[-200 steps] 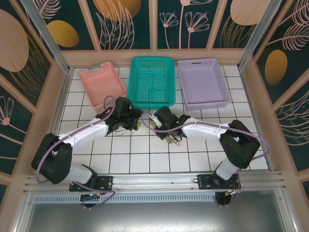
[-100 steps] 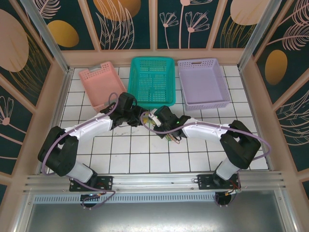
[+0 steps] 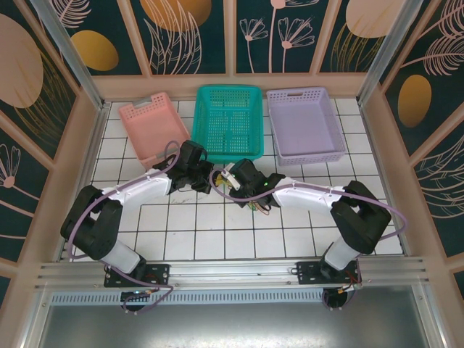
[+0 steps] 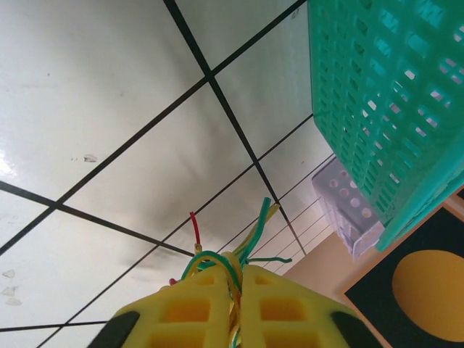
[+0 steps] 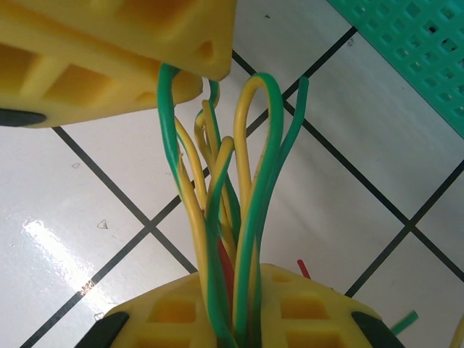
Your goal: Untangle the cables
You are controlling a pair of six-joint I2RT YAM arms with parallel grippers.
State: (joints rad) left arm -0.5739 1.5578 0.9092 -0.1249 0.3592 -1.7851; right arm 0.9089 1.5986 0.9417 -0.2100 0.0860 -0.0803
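My left gripper (image 4: 235, 301) is closed tight on the cables (image 5: 246, 181). In the left wrist view its two yellow fingers (image 4: 185, 312) press together, and green, yellow and one red wire come out between them. My right gripper (image 5: 239, 319) is also clamped on the same bundle. The green and yellow wires rise from it in loops and reach up to the left gripper, at the upper left of the right wrist view. So both grippers hold the cables between them, over the white tiled table (image 3: 188, 232), just in front of the green basket (image 3: 229, 119). In the top view some loose ends show below my right wrist (image 3: 250, 181).

Compared with one second ago, my left gripper has moved to the right, closer to the right gripper, and my left elbow (image 3: 90, 225) has come more toward the middle of the table. Since half a second ago almost nothing changed; only this elbow shifted a little. My right arm stayed where it was. The pink basket (image 3: 148, 127) and the lilac basket (image 3: 304, 123) are in the same places.
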